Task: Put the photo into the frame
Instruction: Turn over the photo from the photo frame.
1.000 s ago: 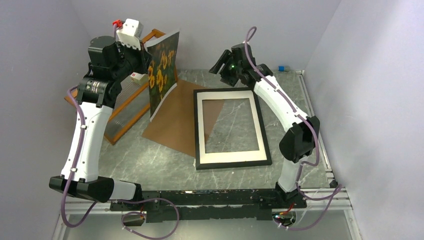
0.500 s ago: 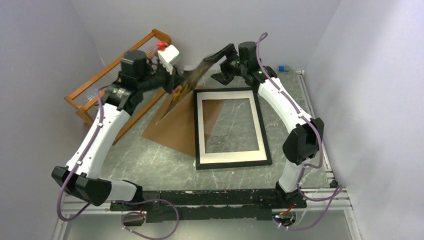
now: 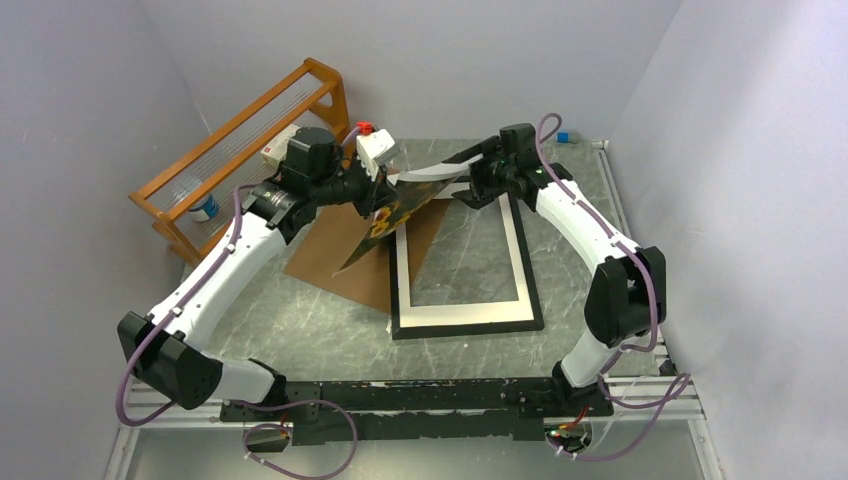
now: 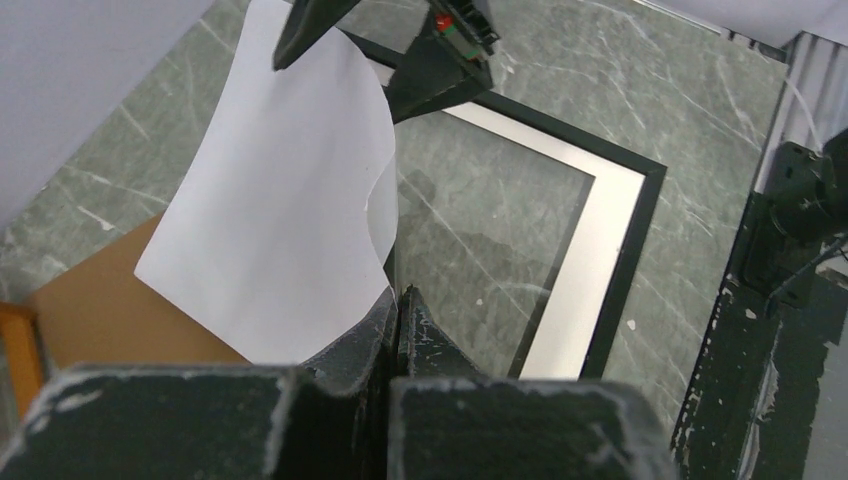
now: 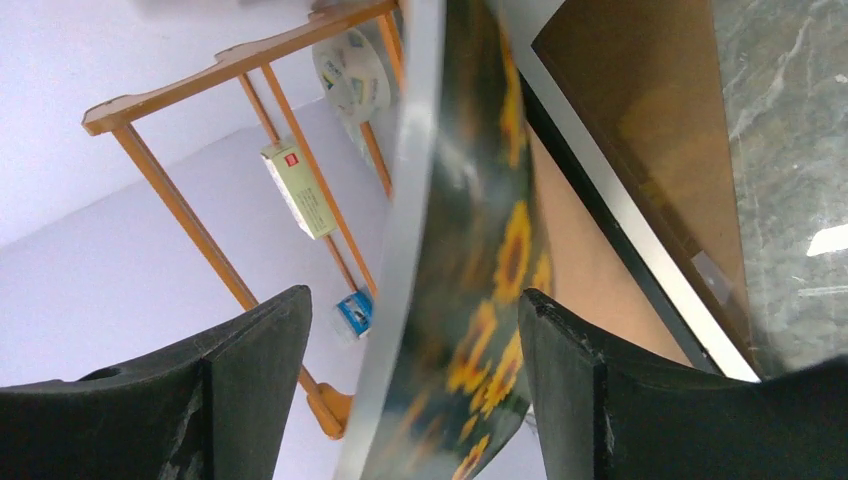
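The frame [image 3: 466, 327] lies flat, centre. The photo [image 3: 396, 210] has swung in from the left over its upper-left corner, pinched by the left gripper [image 3: 384, 188]. The right gripper [image 3: 466, 180] straddles its far edge, jaws wide, so placement looks near.

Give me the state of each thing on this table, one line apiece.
photo, held off the table, curled.
frame, flat on the table, no print in it.
white mat, lying in the frame.
backing board, flat, partly under the frame.
left end effector, shut on the photo's edge.
right end effector, open, the photo's edge between its jaws.
rack, upright.
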Robot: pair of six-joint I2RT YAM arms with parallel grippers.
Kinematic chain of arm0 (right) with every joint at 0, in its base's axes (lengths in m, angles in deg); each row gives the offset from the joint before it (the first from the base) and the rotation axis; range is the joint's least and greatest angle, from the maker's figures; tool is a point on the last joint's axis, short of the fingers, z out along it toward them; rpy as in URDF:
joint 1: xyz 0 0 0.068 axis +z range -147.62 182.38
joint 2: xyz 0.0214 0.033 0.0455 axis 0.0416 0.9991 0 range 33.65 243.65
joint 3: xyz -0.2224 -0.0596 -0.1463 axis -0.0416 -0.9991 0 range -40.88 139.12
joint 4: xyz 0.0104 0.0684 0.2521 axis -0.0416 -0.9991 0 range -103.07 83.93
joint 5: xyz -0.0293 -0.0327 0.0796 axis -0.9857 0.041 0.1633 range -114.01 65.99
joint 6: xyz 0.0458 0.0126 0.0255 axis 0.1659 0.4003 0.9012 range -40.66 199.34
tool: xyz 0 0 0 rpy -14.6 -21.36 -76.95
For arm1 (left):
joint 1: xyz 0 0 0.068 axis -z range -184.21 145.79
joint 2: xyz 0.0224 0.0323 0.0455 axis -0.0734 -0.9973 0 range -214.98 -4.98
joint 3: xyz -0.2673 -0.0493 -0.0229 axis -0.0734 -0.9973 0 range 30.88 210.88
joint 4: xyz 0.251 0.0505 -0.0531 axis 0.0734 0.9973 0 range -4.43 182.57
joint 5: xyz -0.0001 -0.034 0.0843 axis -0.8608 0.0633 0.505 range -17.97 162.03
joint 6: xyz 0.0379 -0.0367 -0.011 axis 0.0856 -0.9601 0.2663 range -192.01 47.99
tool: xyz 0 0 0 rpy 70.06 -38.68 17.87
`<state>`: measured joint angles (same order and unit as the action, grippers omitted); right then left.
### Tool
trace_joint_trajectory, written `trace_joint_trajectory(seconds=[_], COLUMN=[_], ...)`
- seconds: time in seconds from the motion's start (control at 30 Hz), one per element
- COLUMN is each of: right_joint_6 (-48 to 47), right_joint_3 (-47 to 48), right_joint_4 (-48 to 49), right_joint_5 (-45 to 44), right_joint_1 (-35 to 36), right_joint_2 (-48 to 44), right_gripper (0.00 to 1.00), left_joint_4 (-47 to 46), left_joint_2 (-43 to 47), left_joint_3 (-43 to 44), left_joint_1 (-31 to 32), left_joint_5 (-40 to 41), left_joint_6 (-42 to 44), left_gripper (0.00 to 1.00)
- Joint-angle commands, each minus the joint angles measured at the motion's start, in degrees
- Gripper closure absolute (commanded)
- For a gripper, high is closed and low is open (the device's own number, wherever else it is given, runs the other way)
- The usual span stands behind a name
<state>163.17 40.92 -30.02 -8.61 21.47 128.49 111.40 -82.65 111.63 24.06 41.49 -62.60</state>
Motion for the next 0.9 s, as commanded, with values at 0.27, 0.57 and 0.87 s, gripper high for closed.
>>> trace_joint_trajectory(seconds=[0.27,0.57,0.87], right_joint_6=[-2.1,-6.9,-10.6], right_joint_3=[-2.2,-9.8,-9.7], right_joint_4=[3.5,9.1,10.0], right_joint_5=[7.3,15.3,18.2], right_joint_1=[-1.9,-5.4,-6.4], right_joint_2=[0.4,0.2,3.6], right_gripper=[0.56,0.91,0.94], left_joint_4=[-0.3,0.0,-0.9], left_joint_2=[-1.5,-0.5,-2.0], left_joint_3=[-2.0,-5.4,-5.0], left_joint_1=[1.9,1.9,1.9], left_joint_5=[-3.0,-2.2,-2.7], left_joint_6=[3.8,3.5,2.2], left_gripper=[0.96,0.92,0.92])
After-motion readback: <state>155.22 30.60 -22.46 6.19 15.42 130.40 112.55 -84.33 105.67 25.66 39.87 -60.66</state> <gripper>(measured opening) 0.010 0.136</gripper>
